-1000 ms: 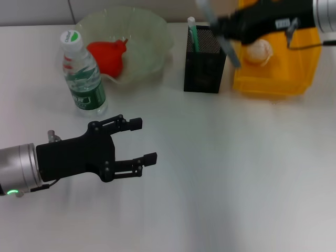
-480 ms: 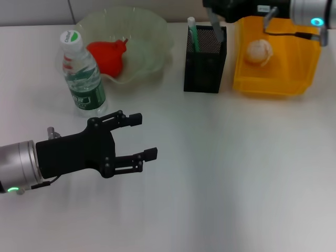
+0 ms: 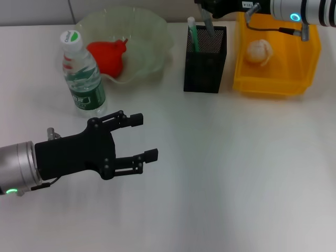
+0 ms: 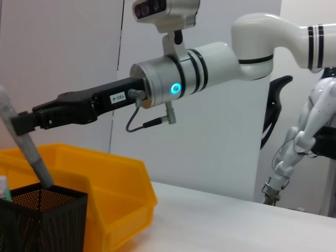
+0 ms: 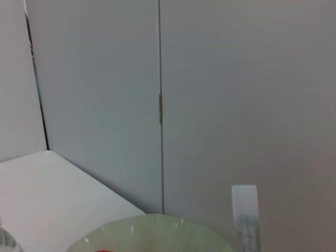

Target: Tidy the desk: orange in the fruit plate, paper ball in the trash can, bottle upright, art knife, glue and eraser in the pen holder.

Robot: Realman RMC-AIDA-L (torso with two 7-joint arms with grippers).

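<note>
My right gripper (image 3: 208, 11) reaches in from the back right, shut on the grey art knife (image 3: 210, 25), (image 4: 32, 149). The knife leans with its lower end inside the black mesh pen holder (image 3: 205, 58), (image 4: 44, 220). A green-and-white glue stick (image 3: 192, 32) stands in the same holder. The orange (image 3: 107, 56), reddish, lies in the pale green fruit plate (image 3: 149, 31). A paper ball (image 3: 259, 51) rests in the yellow trash can (image 3: 273, 84). The bottle (image 3: 81, 76) stands upright. My left gripper (image 3: 145, 137) hovers open over the front left. The eraser is out of view.
The plate, pen holder and trash can line the back edge of the white desk (image 3: 236, 173). The bottle stands just behind my left gripper. The right wrist view shows the plate's rim (image 5: 152, 228) against a grey wall.
My right gripper has swung left from over the trash can and the art knife's lower end has gone down into the pen holder. The left arm has barely moved.
</note>
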